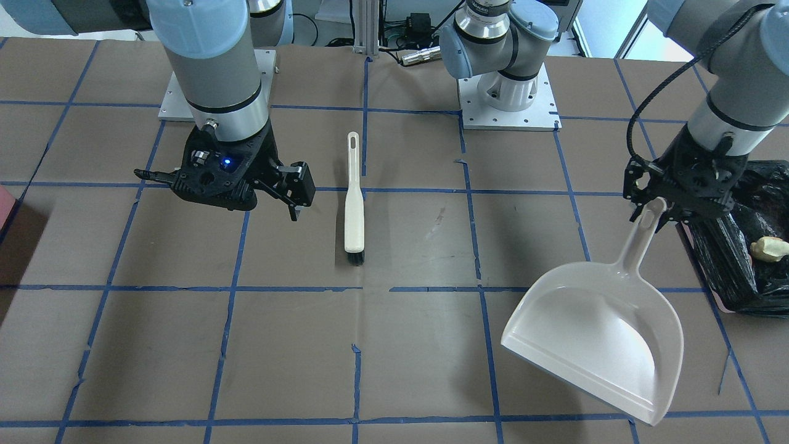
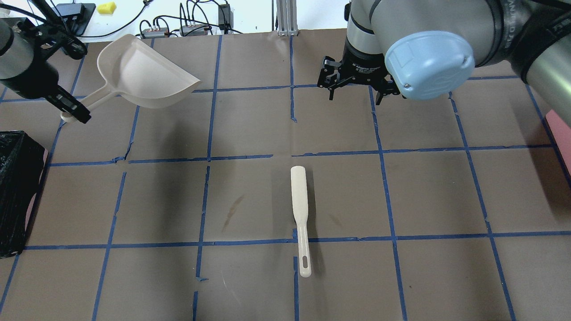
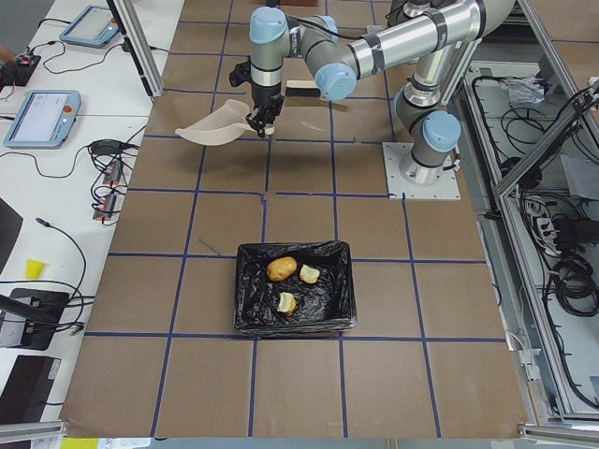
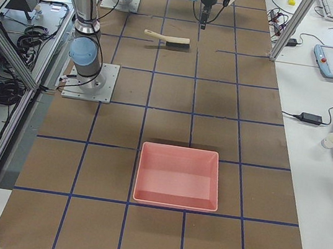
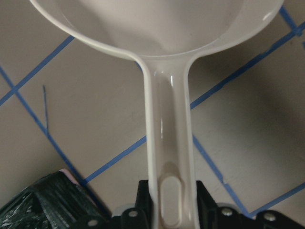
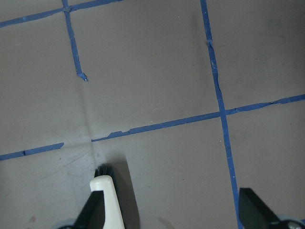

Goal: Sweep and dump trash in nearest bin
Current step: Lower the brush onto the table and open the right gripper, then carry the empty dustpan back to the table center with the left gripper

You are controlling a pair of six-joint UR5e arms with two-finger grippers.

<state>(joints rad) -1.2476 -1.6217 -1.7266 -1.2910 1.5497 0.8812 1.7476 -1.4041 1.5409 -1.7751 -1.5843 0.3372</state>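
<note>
My left gripper [image 1: 654, 208] is shut on the handle of a white dustpan [image 1: 604, 339] and holds it tilted, above the table, beside the bin. The pan is empty. It also shows in the overhead view [image 2: 142, 71] and the left wrist view [image 5: 162, 28]. The bin [image 3: 249, 297], lined with a black bag, holds the trash: a tan-orange ball [image 3: 281, 269], a golden chunk [image 3: 309, 274] and a pale piece [image 3: 287, 302]. My right gripper [image 2: 354, 94] is open and empty, hovering near the white brush [image 2: 299, 200], which lies flat on the table.
An empty pink tray [image 4: 177, 176] stands on the table's far side from the black bin. Both arm bases [image 1: 508, 105] are bolted at the robot's edge of the table. Blue tape lines grid the brown table cover.
</note>
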